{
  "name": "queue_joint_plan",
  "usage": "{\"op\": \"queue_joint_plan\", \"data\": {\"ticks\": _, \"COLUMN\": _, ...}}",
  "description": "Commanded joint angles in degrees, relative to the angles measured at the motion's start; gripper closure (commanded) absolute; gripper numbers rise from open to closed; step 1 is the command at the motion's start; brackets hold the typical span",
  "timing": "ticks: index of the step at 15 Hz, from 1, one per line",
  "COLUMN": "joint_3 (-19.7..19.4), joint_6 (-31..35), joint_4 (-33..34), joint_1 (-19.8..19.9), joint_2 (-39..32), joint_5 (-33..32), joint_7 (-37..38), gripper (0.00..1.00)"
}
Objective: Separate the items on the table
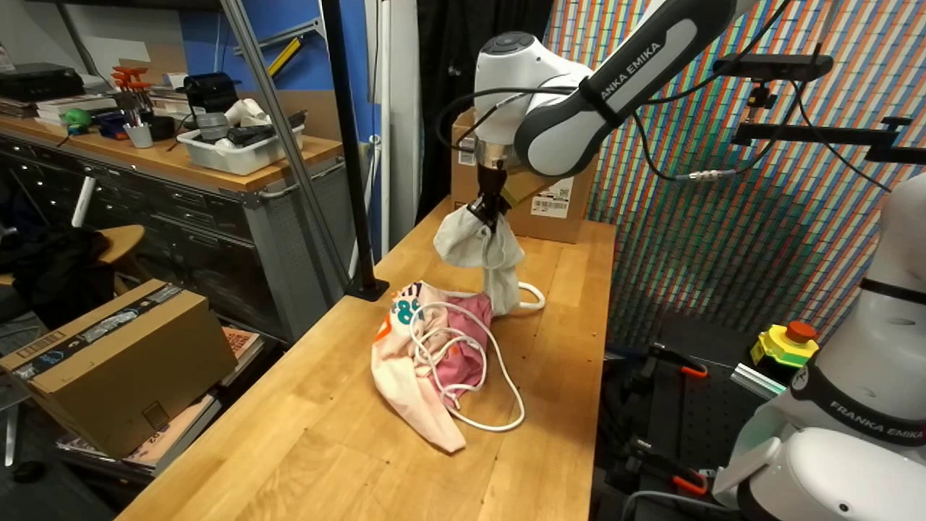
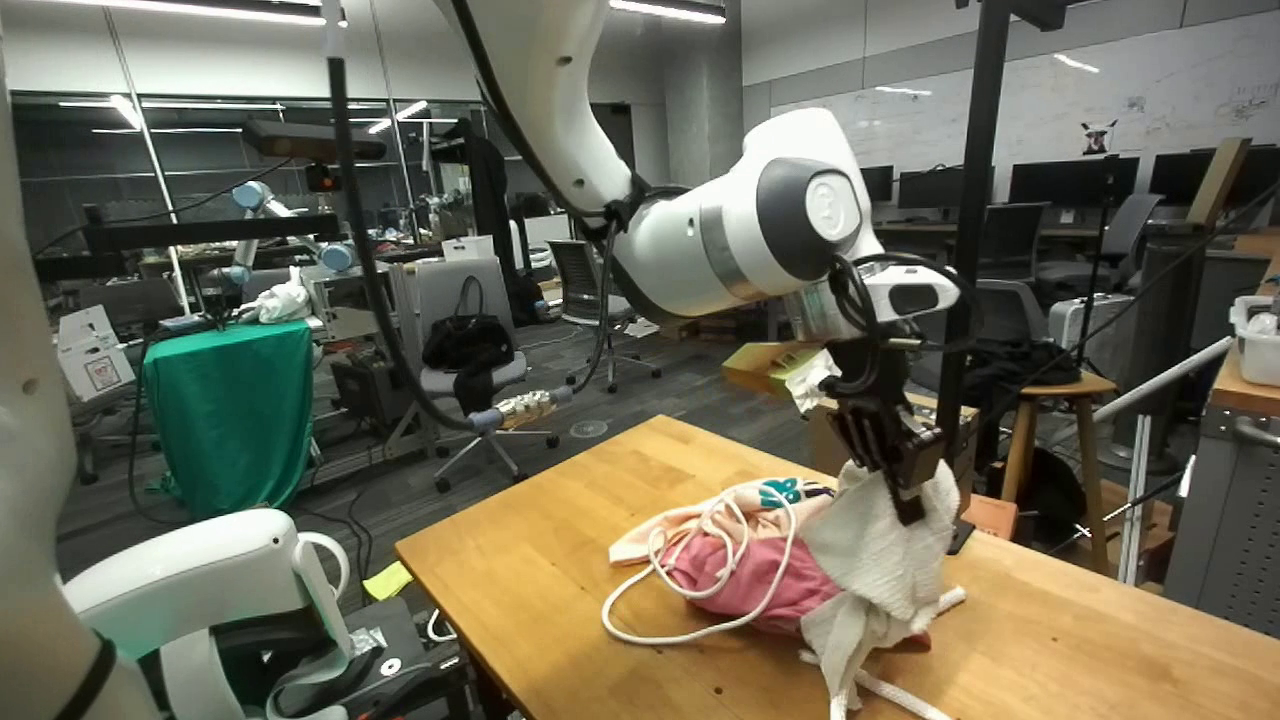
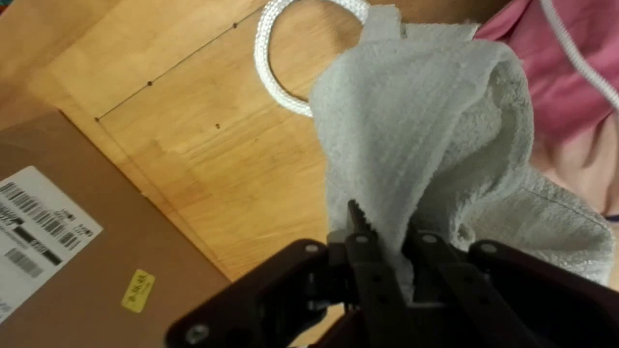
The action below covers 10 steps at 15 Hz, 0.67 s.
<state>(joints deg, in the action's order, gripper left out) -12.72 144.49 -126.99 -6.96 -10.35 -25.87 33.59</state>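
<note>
My gripper [image 1: 489, 217] is shut on a grey-white towel [image 1: 500, 255], which hangs from the fingers. The wrist view shows a fold of the towel [image 3: 387, 106] pinched between the jaws [image 3: 384, 224]. In an exterior view the towel [image 2: 875, 545] hangs down beside the pink pile, its lower end at the tabletop. A peach and pink cloth [image 1: 405, 362] with coloured print lies crumpled on the table [image 1: 311, 463]. A white rope [image 1: 515, 394] lies looped over this cloth. Part of the rope [image 3: 263, 63] also curls out from behind the towel; the rest there is hidden.
A cardboard box [image 1: 571, 224] stands at the far end of the table, and its labelled side shows in the wrist view [image 3: 101, 275]. A black upright post [image 1: 367, 289] stands at the table's edge near the cloth. Another box [image 1: 123, 362] is beside the table.
</note>
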Motion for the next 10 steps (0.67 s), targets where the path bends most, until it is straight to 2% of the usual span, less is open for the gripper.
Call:
{"op": "queue_joint_plan", "data": {"ticks": 1, "joint_3": -1.5, "joint_6": 1.3, "joint_4": 1.3, "joint_1": 3.2, "joint_2": 3.1, "joint_5": -6.5, "joint_7": 8.7, "gripper": 0.91}}
{"op": "queue_joint_plan", "data": {"ticks": 7, "joint_3": -3.5, "joint_6": 4.5, "joint_4": 7.7, "joint_1": 9.4, "joint_2": 1.0, "joint_5": -12.2, "joint_7": 21.2, "gripper": 0.91}}
{"op": "queue_joint_plan", "data": {"ticks": 10, "joint_3": -5.2, "joint_6": 6.0, "joint_4": 11.1, "joint_1": 11.0, "joint_2": -1.1, "joint_5": -17.8, "joint_7": 30.3, "gripper": 0.91}}
